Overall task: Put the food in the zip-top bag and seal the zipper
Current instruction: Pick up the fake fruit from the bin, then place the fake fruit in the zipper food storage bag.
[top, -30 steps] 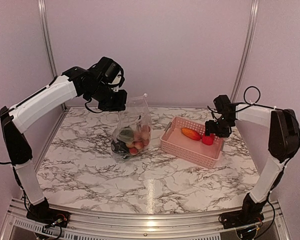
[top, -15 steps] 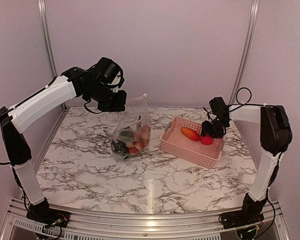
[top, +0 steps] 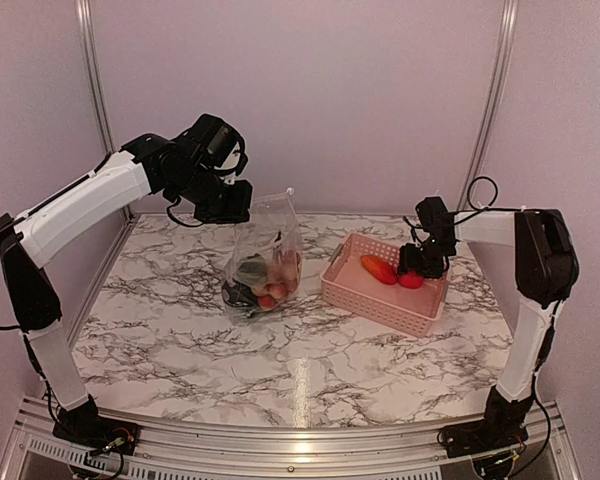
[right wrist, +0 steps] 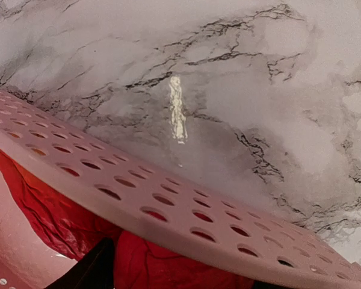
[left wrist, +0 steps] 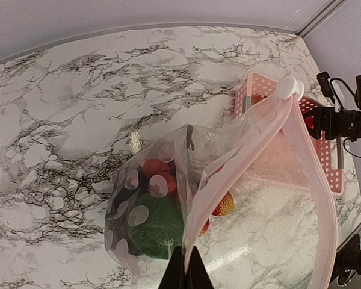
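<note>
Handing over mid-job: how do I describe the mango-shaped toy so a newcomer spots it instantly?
On the marble table, find the pink slotted basket right of the zip-top bag. Two toys show inside; the mango is the elongated orange-red one on the left, not the rounder, deep red piece at the right gripper.

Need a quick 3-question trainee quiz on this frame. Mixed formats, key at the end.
1. True or false: the left gripper pinches the top edge of the zip-top bag.
2. Multiple choice: where does the orange-red mango piece lie? A) in the bag B) in the pink basket C) on the bare table
3. Fill in: seen from the left wrist, the big round piece in the bag is ____ in colour.

Key: 1 true. 2 B. 3 green.
</note>
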`<state>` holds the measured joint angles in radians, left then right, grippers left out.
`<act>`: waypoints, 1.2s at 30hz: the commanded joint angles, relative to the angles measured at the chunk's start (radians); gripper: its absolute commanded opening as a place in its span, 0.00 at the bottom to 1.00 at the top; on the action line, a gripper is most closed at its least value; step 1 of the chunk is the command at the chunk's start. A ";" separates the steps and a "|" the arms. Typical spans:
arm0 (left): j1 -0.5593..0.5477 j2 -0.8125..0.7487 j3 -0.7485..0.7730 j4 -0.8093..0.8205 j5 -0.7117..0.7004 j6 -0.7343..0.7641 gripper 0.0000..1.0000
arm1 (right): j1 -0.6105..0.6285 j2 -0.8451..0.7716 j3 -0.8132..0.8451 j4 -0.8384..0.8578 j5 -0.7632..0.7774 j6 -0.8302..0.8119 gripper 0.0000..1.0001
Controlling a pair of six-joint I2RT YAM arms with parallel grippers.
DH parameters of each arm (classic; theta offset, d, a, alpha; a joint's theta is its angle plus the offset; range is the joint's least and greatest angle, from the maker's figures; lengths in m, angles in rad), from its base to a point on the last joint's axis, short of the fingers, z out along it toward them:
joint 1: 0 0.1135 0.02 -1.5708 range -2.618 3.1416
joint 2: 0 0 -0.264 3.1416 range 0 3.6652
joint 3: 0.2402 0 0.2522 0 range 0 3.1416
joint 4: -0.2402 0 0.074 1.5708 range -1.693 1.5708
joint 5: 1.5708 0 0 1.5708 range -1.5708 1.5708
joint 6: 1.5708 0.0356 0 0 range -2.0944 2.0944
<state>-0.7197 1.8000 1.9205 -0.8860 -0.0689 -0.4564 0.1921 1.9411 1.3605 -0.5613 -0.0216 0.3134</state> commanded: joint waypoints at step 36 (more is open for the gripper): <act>0.008 -0.018 -0.013 0.078 0.120 -0.060 0.00 | 0.596 -0.282 0.315 0.259 -0.334 0.044 0.55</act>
<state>-0.7185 1.8000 1.9205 -0.8318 0.0166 -0.4980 0.7521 1.5860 1.6291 -0.3363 -0.3298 0.3531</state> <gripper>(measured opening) 0.011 0.589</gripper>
